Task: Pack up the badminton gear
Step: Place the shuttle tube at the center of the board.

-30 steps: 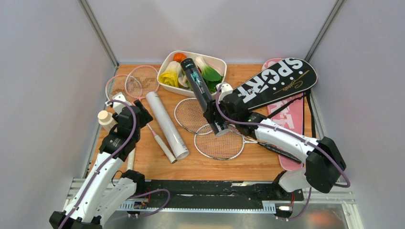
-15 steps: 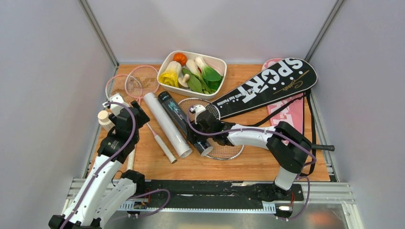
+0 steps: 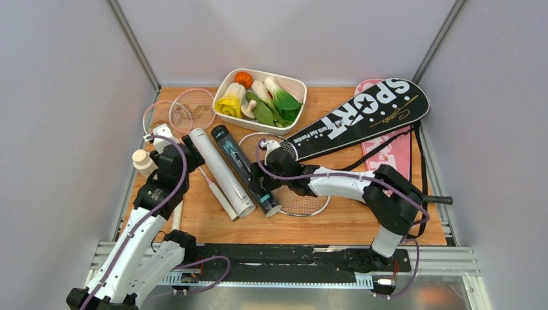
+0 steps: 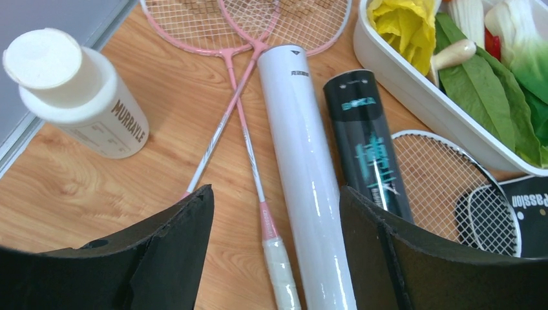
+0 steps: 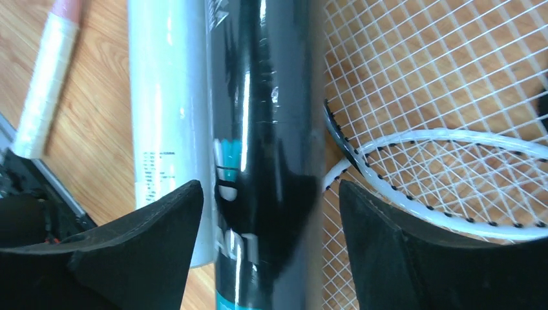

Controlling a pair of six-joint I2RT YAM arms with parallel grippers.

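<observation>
The black tube (image 3: pixel 244 169) lies on the table right beside the white tube (image 3: pixel 220 169), partly over the silver racquets (image 3: pixel 300 194). My right gripper (image 3: pixel 263 175) straddles the black tube (image 5: pixel 265 116) near its near end, open, with a small gap on each side. Farther left, my left gripper (image 3: pixel 187 145) hovers open over the white tube (image 4: pixel 304 148) and the pink racquets' (image 4: pixel 242 97) handle, holding nothing. The black "SPORT" cover (image 3: pixel 365 116) lies at the right on top of the pink cover (image 3: pixel 395 161). No shuttlecock shows.
A white tray (image 3: pixel 294 82) of toy vegetables stands at the back centre. A small white bottle with a cream cap (image 3: pixel 142 161) stands at the left edge beside my left arm. Grey walls close in on both sides.
My right arm swung left and laid the black tube, which had been held leaning over the tray, flat beside the white tube. Its jaws have widened off it. The left arm is still.
</observation>
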